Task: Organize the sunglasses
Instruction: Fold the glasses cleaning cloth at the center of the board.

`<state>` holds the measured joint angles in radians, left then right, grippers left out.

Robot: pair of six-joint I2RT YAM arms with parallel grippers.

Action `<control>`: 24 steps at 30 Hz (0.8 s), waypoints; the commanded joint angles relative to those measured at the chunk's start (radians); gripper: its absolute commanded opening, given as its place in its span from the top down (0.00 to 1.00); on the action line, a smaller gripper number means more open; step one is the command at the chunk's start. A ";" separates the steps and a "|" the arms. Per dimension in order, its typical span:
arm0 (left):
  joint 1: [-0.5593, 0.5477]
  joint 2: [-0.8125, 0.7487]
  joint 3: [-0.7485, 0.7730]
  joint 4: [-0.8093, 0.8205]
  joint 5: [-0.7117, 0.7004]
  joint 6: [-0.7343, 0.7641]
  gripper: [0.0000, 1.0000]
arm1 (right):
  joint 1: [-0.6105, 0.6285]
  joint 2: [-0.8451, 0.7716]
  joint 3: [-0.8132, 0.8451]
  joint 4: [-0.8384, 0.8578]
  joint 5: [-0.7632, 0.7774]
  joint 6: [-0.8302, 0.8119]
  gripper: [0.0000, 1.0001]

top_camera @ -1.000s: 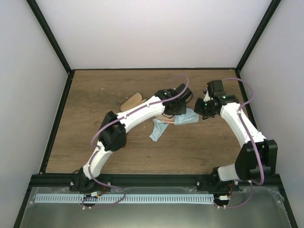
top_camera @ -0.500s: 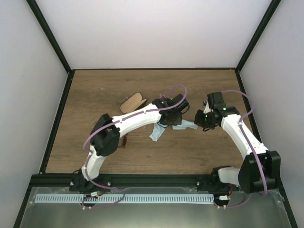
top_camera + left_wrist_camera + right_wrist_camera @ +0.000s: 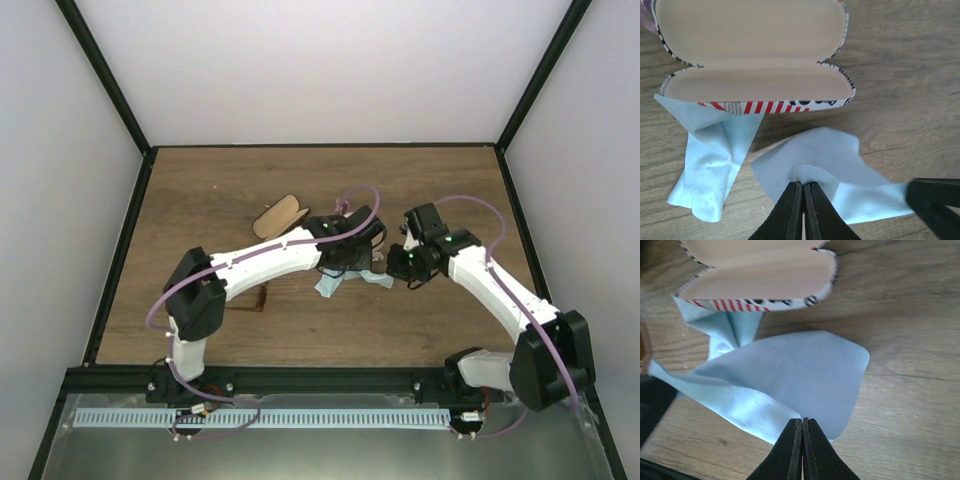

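One pair of sunglasses (image 3: 262, 297) shows only as a small dark reddish shape on the wood beside my left forearm, well left of both grippers; a purple pair lies beside the striped case. An open red-and-white striped case (image 3: 755, 85) with a tan lining lies empty; it also shows in the right wrist view (image 3: 760, 282). My left gripper (image 3: 804, 184) is shut, pinching the middle of a light blue cloth (image 3: 840, 155) just in front of the case. My right gripper (image 3: 802, 421) is shut on the edge of the same cloth (image 3: 805, 375). In the top view the left gripper (image 3: 358, 266) and the right gripper (image 3: 400, 270) stand close together.
A second light blue cloth (image 3: 710, 170) lies with one corner under the striped case; it also shows in the top view (image 3: 328, 286). An open tan-lined oval case (image 3: 278, 215) lies further back on the left. Black rails edge the table.
Both grippers have moved toward the near side and left, closer together, with the blue cloth between them. The left forearm has swung lower over the table.
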<state>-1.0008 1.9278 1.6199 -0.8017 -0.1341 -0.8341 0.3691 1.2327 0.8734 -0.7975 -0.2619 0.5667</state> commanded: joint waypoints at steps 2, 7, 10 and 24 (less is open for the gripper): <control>0.023 -0.032 0.106 -0.052 -0.051 0.039 0.96 | 0.044 0.072 0.178 0.018 0.018 0.045 0.99; 0.066 -0.057 0.169 -0.092 -0.057 0.071 0.96 | 0.046 0.119 0.296 -0.002 0.033 0.041 0.99; 0.078 -0.064 0.172 -0.104 -0.040 0.090 0.96 | 0.051 0.129 0.316 -0.015 0.029 0.046 0.99; 0.055 -0.185 -0.284 0.126 0.039 0.012 0.96 | 0.080 -0.033 -0.057 0.069 0.025 0.111 0.99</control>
<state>-0.9302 1.7638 1.4128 -0.7631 -0.1242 -0.7925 0.4400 1.2495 0.8627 -0.7422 -0.2466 0.6533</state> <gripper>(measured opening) 0.044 0.010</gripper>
